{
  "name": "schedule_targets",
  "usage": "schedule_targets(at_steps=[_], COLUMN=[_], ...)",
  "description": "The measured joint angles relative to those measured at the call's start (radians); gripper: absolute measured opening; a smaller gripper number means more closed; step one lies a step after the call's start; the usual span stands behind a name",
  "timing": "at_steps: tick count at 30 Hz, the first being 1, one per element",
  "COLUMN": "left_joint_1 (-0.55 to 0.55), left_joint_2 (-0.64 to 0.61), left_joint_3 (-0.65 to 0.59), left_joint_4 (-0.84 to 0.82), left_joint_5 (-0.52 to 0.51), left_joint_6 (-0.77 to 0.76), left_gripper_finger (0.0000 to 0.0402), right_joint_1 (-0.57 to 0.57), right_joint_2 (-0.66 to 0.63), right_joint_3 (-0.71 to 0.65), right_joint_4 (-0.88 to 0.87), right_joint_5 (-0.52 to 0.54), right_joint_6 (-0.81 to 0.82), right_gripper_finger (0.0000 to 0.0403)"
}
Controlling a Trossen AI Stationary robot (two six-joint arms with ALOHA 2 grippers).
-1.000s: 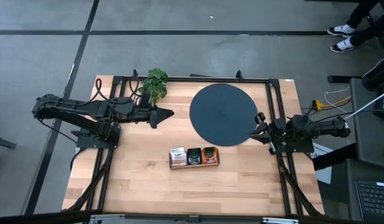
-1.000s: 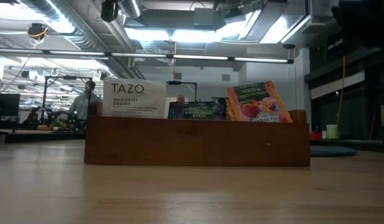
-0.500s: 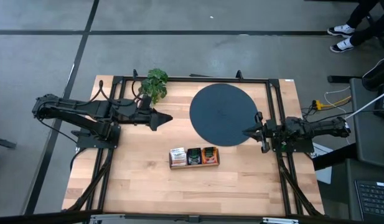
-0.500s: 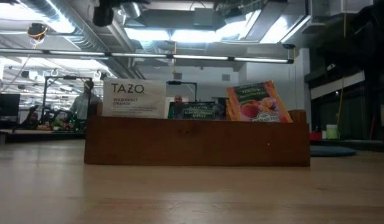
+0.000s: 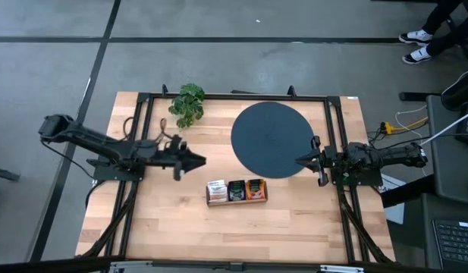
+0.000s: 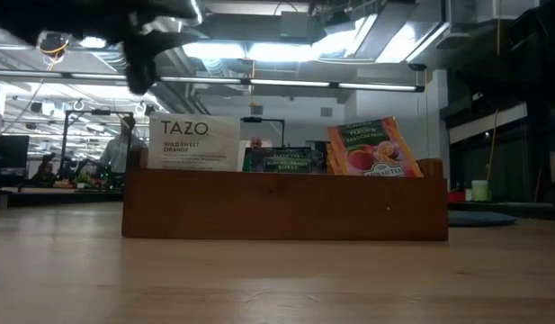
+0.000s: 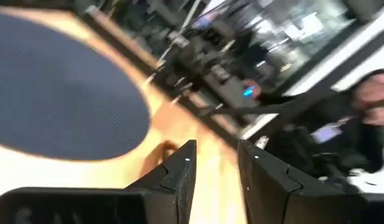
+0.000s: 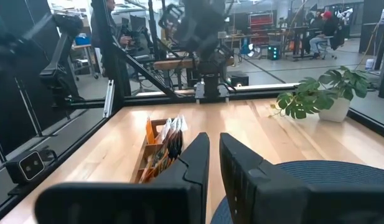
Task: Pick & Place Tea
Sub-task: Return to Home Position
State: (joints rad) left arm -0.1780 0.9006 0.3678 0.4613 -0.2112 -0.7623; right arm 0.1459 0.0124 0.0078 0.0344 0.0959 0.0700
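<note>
Left pincer [image 5: 197, 160] parted, empty, above pale-wood table [image 5: 165, 227] | right pincer [image 5: 300, 161] closed, empty, at rim of matte black disc [image 5: 270, 139] | flat tea packets [image 5: 236, 189] upright in wooden organizer [image 6: 286, 207]

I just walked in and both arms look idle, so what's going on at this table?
The tea packets stand sorted in the wooden organizer near the black disc: white, dark and orange groups side by side. Neither arm holds anything. The left gripper hovers left of the disc, and the right gripper is at the disc's right edge, fingers together. The sorting looks finished.
</note>
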Motion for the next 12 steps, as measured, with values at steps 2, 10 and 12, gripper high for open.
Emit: schedule_targets(at_steps=[2,10,12], left_joint_1=[-0.014,-0.025,-0.025], left_joint_2=[-0.039,-0.269,-0.331], left_joint_3=[-0.104,-0.358,-0.358], left_joint_4=[0.142,0.239,0.170], left_joint_5=[-0.012,-0.028,-0.019], left_joint_6=[0.031,0.128,0.174], left_gripper_finger=[0.0114,0.0113,0.0113], right_joint_1=[0.000,0.000,0.000], right_joint_2=[0.000,0.000,0.000], right_joint_3=[0.000,0.000,0.000], right_joint_4=[0.000,0.000,0.000], right_joint_5=[0.000,0.000,-0.001], right_joint_6=[0.000,0.000,0.000], right_gripper_finger=[0.0041,0.0041,0.0041])
